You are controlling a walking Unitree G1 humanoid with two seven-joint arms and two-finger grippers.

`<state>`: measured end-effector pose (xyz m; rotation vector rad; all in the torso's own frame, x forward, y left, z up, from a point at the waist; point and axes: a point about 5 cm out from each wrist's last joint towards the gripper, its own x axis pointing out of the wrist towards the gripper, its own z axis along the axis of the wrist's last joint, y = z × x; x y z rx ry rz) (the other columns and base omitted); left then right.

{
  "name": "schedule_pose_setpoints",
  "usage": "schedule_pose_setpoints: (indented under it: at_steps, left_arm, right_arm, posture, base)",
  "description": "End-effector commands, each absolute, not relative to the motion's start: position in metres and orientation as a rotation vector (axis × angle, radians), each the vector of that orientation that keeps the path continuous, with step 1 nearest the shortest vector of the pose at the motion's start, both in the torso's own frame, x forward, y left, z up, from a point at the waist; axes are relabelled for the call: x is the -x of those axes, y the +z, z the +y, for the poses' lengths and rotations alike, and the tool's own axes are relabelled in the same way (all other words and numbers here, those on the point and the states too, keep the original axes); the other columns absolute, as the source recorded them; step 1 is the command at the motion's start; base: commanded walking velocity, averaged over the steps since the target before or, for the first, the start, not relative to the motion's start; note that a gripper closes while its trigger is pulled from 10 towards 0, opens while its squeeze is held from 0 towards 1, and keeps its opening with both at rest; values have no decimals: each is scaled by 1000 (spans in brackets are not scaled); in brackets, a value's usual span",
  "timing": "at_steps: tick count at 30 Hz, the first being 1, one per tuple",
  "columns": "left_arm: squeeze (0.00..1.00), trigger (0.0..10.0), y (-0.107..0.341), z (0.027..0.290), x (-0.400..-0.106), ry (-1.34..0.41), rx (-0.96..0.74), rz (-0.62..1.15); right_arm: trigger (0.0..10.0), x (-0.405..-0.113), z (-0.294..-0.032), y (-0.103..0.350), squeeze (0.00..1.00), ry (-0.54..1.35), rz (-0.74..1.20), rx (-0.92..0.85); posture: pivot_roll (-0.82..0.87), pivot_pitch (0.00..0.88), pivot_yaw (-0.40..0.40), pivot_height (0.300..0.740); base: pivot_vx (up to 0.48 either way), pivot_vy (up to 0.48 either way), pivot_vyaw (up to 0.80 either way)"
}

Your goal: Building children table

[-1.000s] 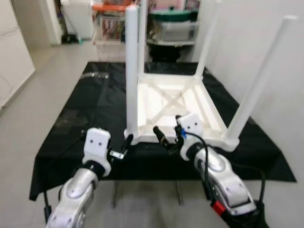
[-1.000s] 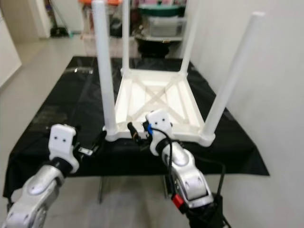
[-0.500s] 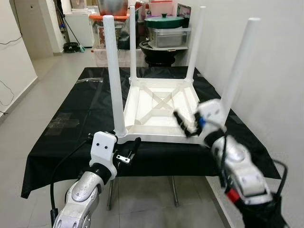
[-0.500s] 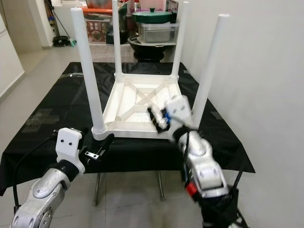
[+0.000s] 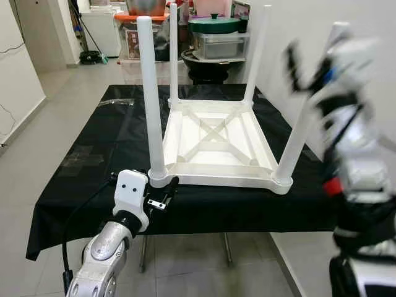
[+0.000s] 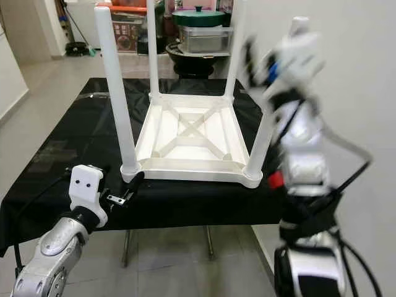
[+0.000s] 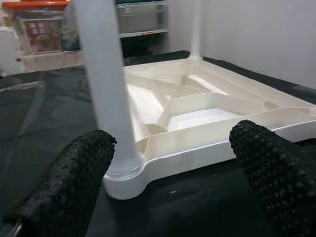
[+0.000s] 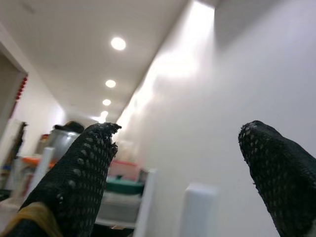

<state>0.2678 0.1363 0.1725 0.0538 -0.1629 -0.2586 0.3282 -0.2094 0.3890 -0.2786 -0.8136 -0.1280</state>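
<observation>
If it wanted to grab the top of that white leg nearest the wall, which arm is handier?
Probably the right. The right gripper is raised, open, beside the top of the near right leg. The left gripper is low, open, at the near left leg's base.

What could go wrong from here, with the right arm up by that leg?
1. The right pincer, open and blurred with motion, is raised beside the top of the near right leg; a mistimed swing could knock it and shove the upturned white table.
2. That leg's corner stands near the edge of the black-covered table, so a shove might tip it off.
3. The left pincer, open, is just in front of the near left leg; closing on it off-centre could twist it.
</observation>
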Motion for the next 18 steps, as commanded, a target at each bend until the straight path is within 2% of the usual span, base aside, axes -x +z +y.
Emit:
schedule_pose_setpoints:
  at_steps: [1, 6, 11, 18]
  left_arm:
    - [0, 10000, 168, 136, -268, -258, -60, -150]
    - [0, 10000, 168, 135, -267, -257, -60, -150]
    - [0, 10000, 167, 136, -267, -253, -62, -149]
    - [0, 10000, 166, 134, -267, -260, -61, -149]
  right_arm:
    - [10000, -335, -216, 382, 0, -164, -774, 290]
    - [10000, -343, -225, 383, 0, -215, -754, 285]
    - [10000, -359, -216, 367, 0, -101, -641, 239]
    - [10000, -374, -226, 361, 0, -86, -558, 149]
  posture:
    - [61, 0, -54, 740]
    - [65, 0, -57, 740]
    - [64, 0, -58, 740]
    - [60, 0, -60, 740]
  base:
    - [0, 0, 0]
    - [0, 0, 0]
    - [0, 0, 0]
    - [0, 0, 0]
